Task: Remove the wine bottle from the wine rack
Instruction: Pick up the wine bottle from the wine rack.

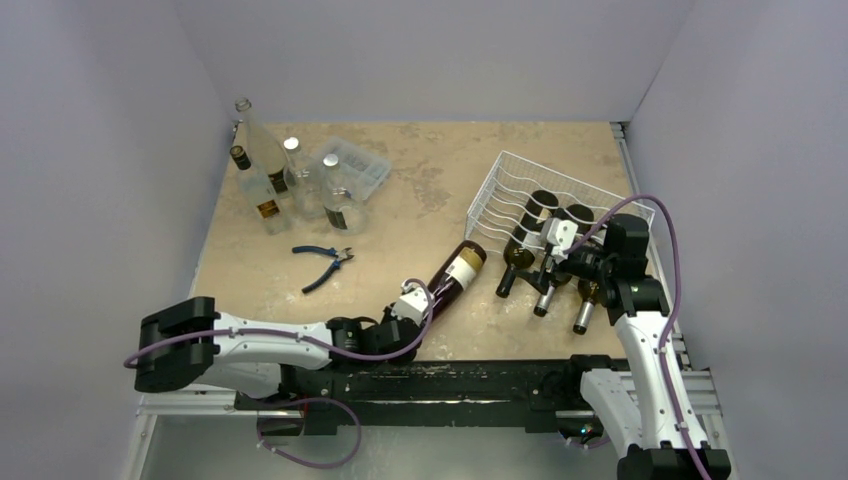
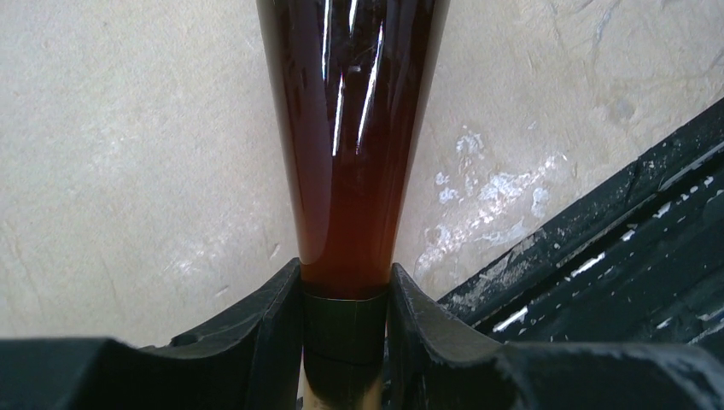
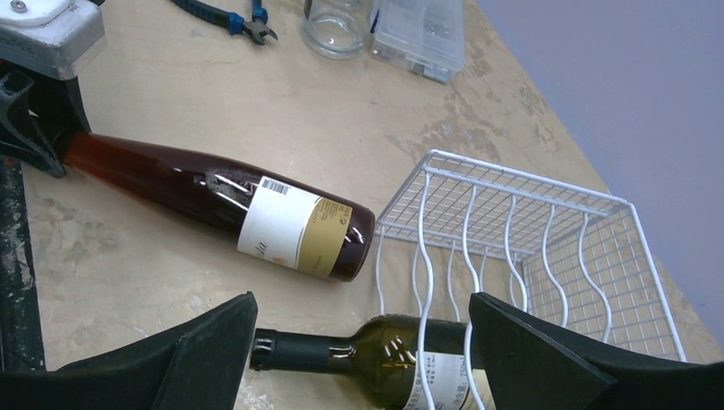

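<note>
A brown wine bottle (image 1: pixel 455 272) with a white and gold label lies on the table, its base close to the wine rack's near left corner. My left gripper (image 1: pixel 412 300) is shut on its neck; in the left wrist view the fingers (image 2: pixel 273 342) press the dark capsule of the wine bottle (image 2: pixel 350 171) from both sides. The white wire wine rack (image 1: pixel 520 190) stands at the right, with three dark bottles (image 1: pixel 548 290) in its cradles, necks pointing toward me. My right gripper (image 3: pixel 360 307) hangs open above a green bottle (image 3: pixel 376 350) in the wine rack (image 3: pixel 529 222).
Several clear glass bottles (image 1: pixel 265 190) and a clear plastic box (image 1: pixel 360 165) stand at the back left. Blue-handled pliers (image 1: pixel 325 262) lie left of the brown bottle. A black rail (image 1: pixel 450 375) runs along the near edge. Walls close in on three sides.
</note>
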